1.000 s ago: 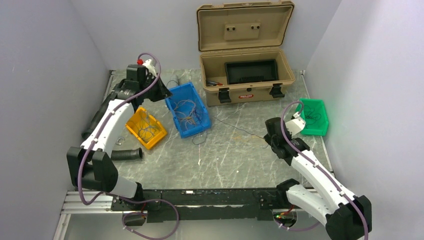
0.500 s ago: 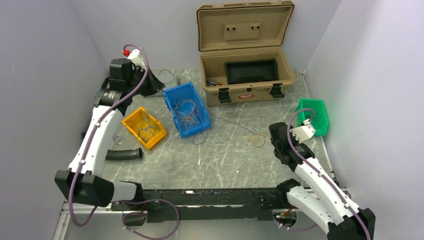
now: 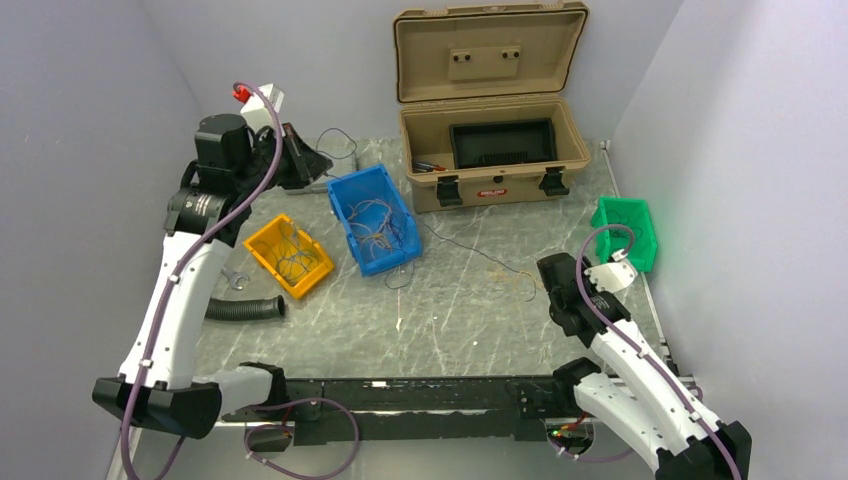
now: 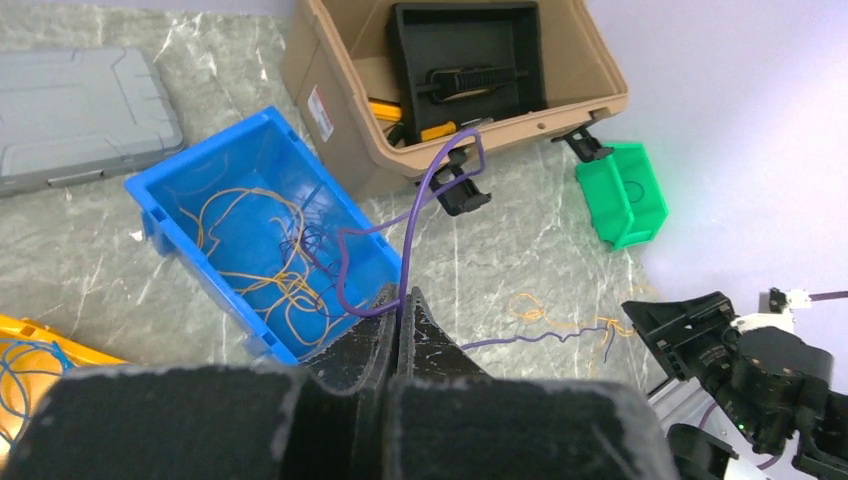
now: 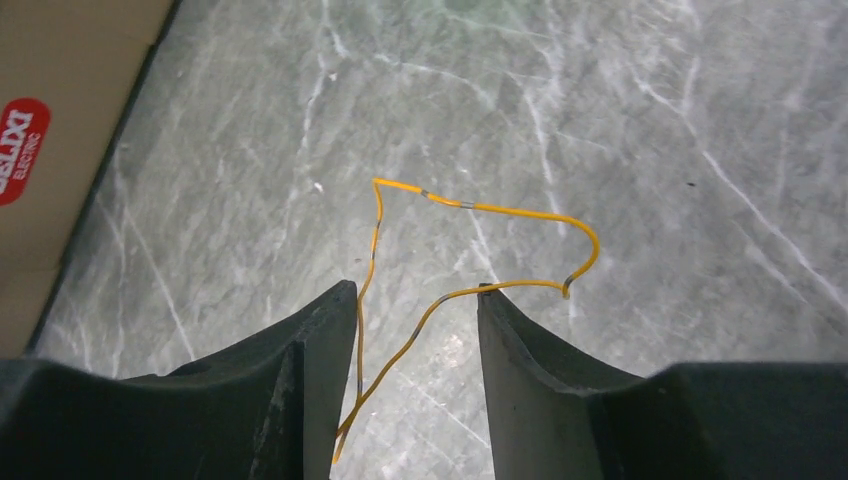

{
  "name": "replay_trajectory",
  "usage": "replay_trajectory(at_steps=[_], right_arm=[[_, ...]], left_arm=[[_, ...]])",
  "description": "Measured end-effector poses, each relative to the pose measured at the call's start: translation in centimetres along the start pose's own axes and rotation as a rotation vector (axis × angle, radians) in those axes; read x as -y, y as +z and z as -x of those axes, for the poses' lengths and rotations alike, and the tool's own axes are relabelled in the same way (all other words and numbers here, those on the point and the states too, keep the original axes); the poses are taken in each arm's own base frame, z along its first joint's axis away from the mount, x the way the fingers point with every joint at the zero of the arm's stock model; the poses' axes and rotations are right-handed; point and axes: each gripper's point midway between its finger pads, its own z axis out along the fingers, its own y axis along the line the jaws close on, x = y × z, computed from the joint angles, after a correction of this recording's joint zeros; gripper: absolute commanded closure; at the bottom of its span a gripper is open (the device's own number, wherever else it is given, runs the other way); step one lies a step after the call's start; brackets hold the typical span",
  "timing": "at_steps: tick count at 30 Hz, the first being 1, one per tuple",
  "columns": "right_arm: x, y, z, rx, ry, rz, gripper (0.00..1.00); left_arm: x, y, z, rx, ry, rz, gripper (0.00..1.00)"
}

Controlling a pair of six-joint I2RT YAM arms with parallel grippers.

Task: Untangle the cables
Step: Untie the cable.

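Left claw [image 4: 400,300]: clenched on a purple wire [image 4: 410,225], held up above the blue bin [image 4: 160,185]
Right claw [image 5: 415,300]: released, jaws apart over an orange wire [image 5: 520,212] lying on the table [image 5: 650,120]
Other wires [image 4: 270,250]: tangled in the blue bin

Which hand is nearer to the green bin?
Right. The right hand hovers just beside the green bin, on its near-left; the left hand is far off, beyond the blue bin.
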Motion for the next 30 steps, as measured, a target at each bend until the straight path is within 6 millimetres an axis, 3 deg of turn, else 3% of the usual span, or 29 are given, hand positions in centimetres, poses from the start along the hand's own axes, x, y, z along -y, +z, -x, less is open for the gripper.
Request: replay_trajectory(at_steps=[6, 10, 13, 14, 18, 20, 21, 26, 30], right_arm=[[1.2, -0.2, 0.5, 0.022, 0.015, -0.036, 0.45], [1.2, -0.5, 1.1, 0.043, 0.037, -0.024, 0.44], [1.2, -0.6, 1.3, 0.05, 0.042, -0.015, 0.67], [1.2, -0.6, 1.4, 0.051, 0.037, -0.013, 0.67], [0.2, -0.7, 1.0, 0.03, -0.017, 0.038, 0.37], [-1.0, -0.7, 0.3, -0.008, -0.059, 0.104, 0.22], [-1.9, -0.9, -0.4, -0.04, -0.09, 0.154, 0.2], [-6.1, -2.3, -5.0, -0.239, -0.258, 0.437, 0.2], [-9.9, -5.1, -10.0, -0.428, -0.426, 0.711, 0.16]], left_arm=[[2.6, -2.2, 0.5, 0.029, 0.027, -0.078, 1.0], [2.8, -3.4, 0.3, 0.033, 0.044, -0.06, 1.0], [2.0, -4.4, 0.8, 0.056, 0.062, 0.011, 1.0], [1.9, -4.8, 1.0, 0.064, 0.067, 0.024, 1.0], [2.3, -5.7, 1.0, 0.08, 0.083, 0.012, 1.0], [2.5, -5.7, 0.3, 0.068, 0.083, -0.01, 1.0], [2.4, -5.5, -0.1, 0.059, 0.08, -0.015, 1.0], [1.3, -4.3, -2.6, -0.017, 0.055, -0.011, 1.0], [1.3, -4.5, -2.8, -0.021, 0.055, -0.013, 1.0]])
